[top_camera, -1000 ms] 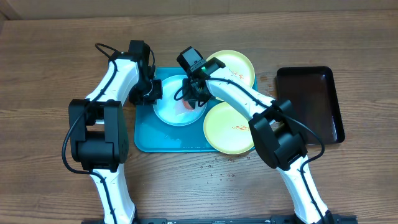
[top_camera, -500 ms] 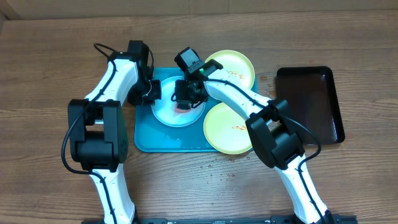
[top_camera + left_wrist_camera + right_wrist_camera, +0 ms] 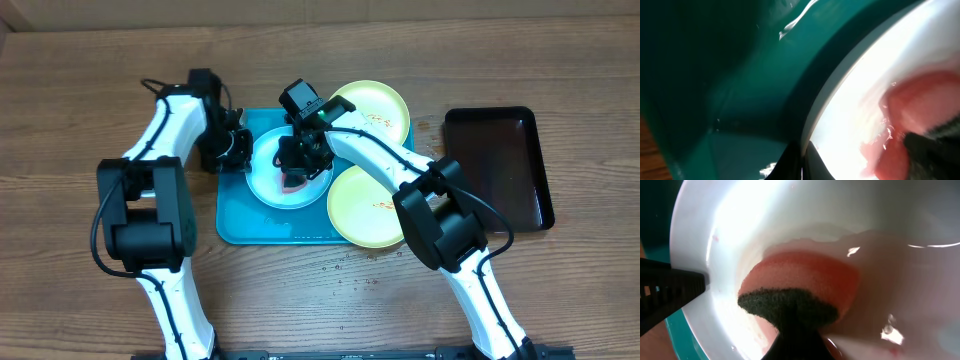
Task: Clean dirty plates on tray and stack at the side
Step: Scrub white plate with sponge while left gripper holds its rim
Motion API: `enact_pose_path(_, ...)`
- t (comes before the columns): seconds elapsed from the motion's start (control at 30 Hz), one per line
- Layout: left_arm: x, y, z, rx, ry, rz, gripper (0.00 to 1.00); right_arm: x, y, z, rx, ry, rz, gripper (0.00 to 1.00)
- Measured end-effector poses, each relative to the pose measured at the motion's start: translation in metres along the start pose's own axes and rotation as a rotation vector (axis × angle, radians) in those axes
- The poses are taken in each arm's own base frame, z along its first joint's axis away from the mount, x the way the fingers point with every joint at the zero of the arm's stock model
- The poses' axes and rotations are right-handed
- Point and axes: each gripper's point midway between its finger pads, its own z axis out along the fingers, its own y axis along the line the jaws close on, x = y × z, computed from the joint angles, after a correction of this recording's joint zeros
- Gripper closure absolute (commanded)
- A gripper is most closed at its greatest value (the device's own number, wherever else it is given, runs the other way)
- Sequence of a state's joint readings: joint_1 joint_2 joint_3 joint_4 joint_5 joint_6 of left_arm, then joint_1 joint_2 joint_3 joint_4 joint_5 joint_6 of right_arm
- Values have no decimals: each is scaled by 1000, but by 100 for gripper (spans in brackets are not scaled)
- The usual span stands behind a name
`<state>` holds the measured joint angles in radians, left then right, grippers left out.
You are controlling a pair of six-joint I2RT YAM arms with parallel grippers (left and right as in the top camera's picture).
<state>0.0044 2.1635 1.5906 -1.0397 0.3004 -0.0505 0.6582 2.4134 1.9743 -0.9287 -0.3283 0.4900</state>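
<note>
Overhead: you are looking down on part of the brown wooden table [image 3: 80, 100].
Left wrist: you are peering, very close, at the rim of the pale blue-white round plastic plate [image 3: 900, 65].
Right wrist: you are staring, very close, into that plate.
Shared: all three are showing it.

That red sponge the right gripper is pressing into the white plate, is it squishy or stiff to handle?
Probably squishy: the sponge bulges beyond the right gripper pinching it. Likely light, since it looks like foam with a thin dark scrub layer. It may skid easily, as the plate looks glossy and wet.
</note>
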Motion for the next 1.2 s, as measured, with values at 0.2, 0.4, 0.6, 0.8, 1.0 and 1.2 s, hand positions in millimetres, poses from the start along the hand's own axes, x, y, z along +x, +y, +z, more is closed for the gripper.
enact_pose_path(0.2, 5, 3, -4, 107, 21, -22, 96, 12, -10, -9, 121, 39, -12, 96)
enact_pose_path(0.4, 2, 7, -8, 139, 9, -31, 96, 5, -26, -25, 295, -4, -41, 96)
enact_pose_path(0.6, 1, 9, -9, 139, 3, -35, 96, -20, -42, -31, 398, -120, -60, 96)
enact_pose_path(0.8, 1, 9, -9, 139, 2, -35, 96, -39, -31, -26, 353, -194, -74, 96)
enact_pose_path(1.0, 1, 10, -9, 134, 3, -35, 96, -37, -13, -9, 213, -145, -100, 96)
enact_pose_path(1.2, 0, 12, -10, 134, 1, -40, 96, -25, 20, 2, -10, -50, -152, 96)
